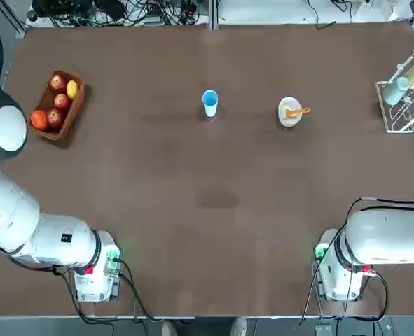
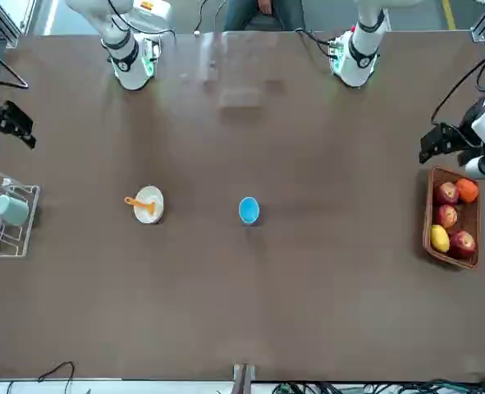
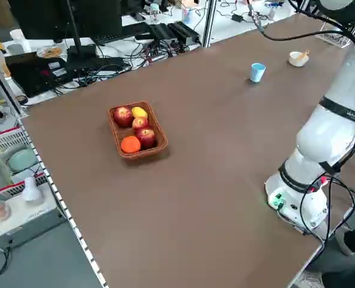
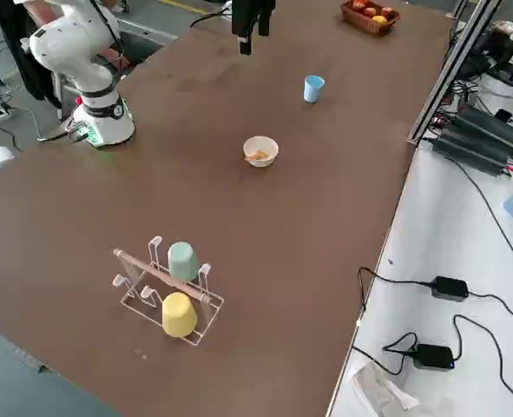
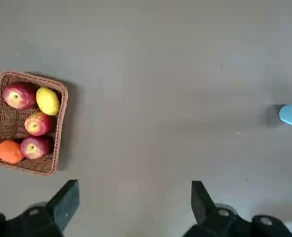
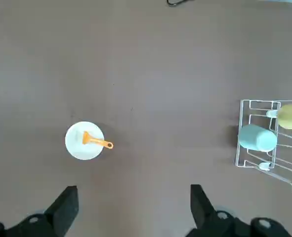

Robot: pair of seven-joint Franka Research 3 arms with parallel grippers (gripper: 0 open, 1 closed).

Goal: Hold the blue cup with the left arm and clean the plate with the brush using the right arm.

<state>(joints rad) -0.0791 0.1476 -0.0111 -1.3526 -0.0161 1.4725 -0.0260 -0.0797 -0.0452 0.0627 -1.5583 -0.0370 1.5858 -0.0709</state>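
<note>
While both arms hang raised over its near edge, the brown table (image 1: 192, 210) fills almost every view, matte and faintly scuffed. Behind its far edge runs a pale bench (image 3: 75, 54) strewn with black cables, power bricks and a dark monitor, and a person's legs show beyond the arm bases in the front view.

The left arm (image 1: 31, 231) stands on a base with a red light; the right arm (image 1: 382, 241) stands on a base with a green light. The left gripper (image 5: 133, 197) hovers high with its 2 fingers spread wide and nothing between them. The right gripper (image 6: 133, 197) hovers likewise, fingers spread wide and bare.

At the table's left side sits a wicker basket (image 1: 73, 108) with 5 pieces of fruit. At the right edge a wire rack (image 1: 403, 105) holds a pale green cup (image 4: 183, 259) and a yellow cup (image 4: 179, 314).

Near the table's middle, toward the far side, the plate (image 1: 288, 117) lies with the brush (image 1: 296, 111) resting across it, handle poking past the rim. The blue cup (image 1: 210, 102) stands upright to its left, well apart.
</note>
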